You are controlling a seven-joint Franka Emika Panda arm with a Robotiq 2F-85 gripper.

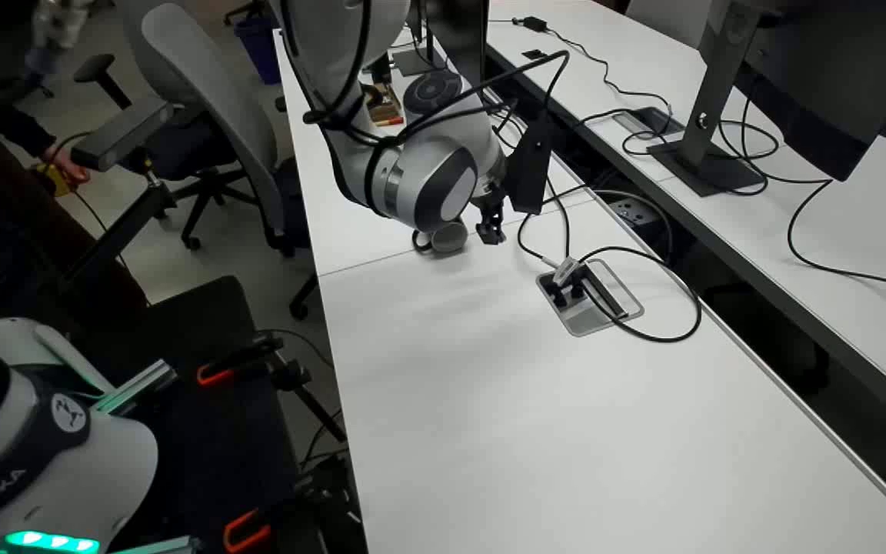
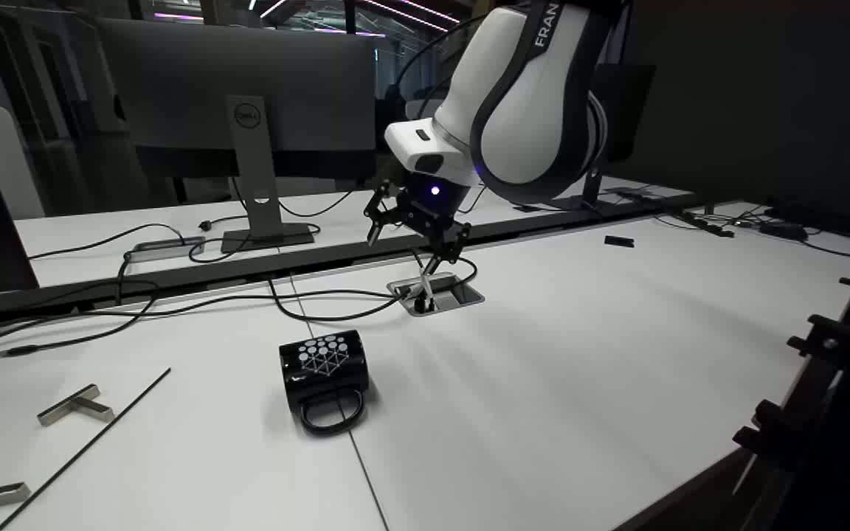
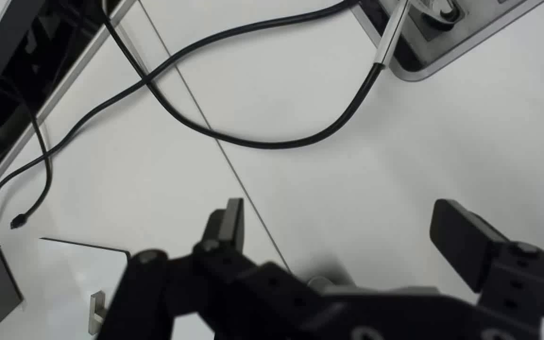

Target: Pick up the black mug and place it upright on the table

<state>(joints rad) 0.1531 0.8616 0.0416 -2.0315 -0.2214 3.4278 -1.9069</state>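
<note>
The black mug (image 2: 324, 372) lies on its side on the white table (image 2: 580, 383), with its handle out to one side and a white dot pattern on its wall. In an exterior view its grey inside and open end (image 1: 451, 237) face the camera. In the wrist view only a small part of the mug (image 3: 318, 283) shows; my gripper's body hides the rest. My gripper (image 2: 403, 254) is open and empty above the table, apart from the mug. In an exterior view the gripper (image 1: 491, 231) is beside the mug, toward the socket box. Its fingers are wide apart in the wrist view (image 3: 338, 205).
A socket box (image 1: 589, 300) with plugs is set in the table near the gripper. Black cables (image 3: 272, 144) loop over the table beside it. A dark gap runs along the table's long edge. Metal pieces (image 2: 74, 404) lie near the mug. A monitor stand (image 2: 255, 169) stands beyond.
</note>
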